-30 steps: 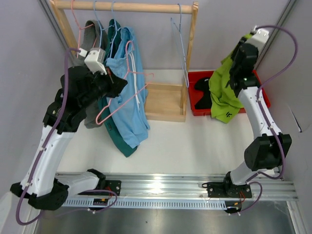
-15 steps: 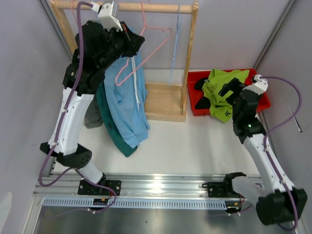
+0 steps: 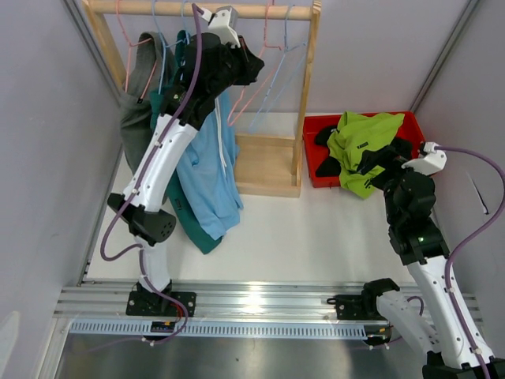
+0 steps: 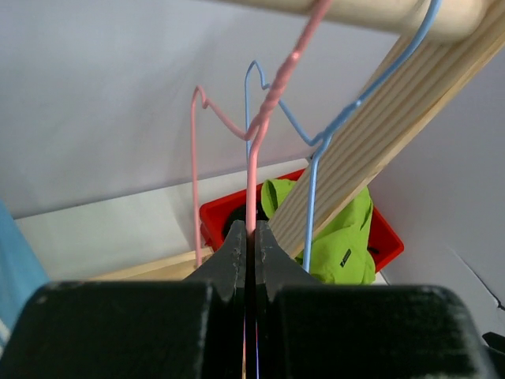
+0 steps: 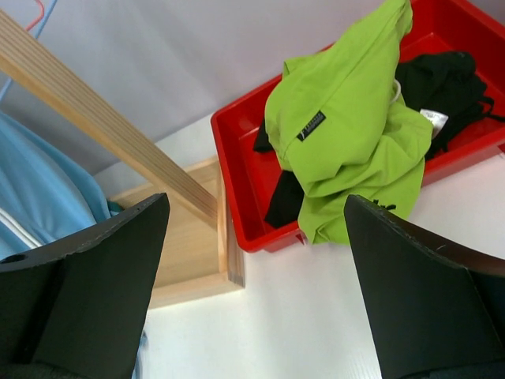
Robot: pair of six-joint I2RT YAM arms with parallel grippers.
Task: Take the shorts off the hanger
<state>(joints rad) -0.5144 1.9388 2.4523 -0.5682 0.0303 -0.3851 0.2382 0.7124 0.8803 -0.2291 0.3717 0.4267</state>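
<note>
The left gripper (image 4: 251,237) is raised to the round wooden rail (image 3: 260,11), its jaws pinched tight on the thin pink wire hanger (image 4: 254,158), which is bare and just beside an empty blue wire hanger (image 4: 316,150). The right gripper (image 5: 252,292) hovers near the red plastic bin (image 5: 237,181) with jaws spread wide and nothing between them. The lime green cloth shorts (image 5: 347,134) lie in that bin over the black shorts (image 5: 442,79), while the light blue shorts (image 3: 207,178), dark teal shorts (image 3: 196,230) and grey shorts (image 3: 134,130) hang from the rail.
</note>
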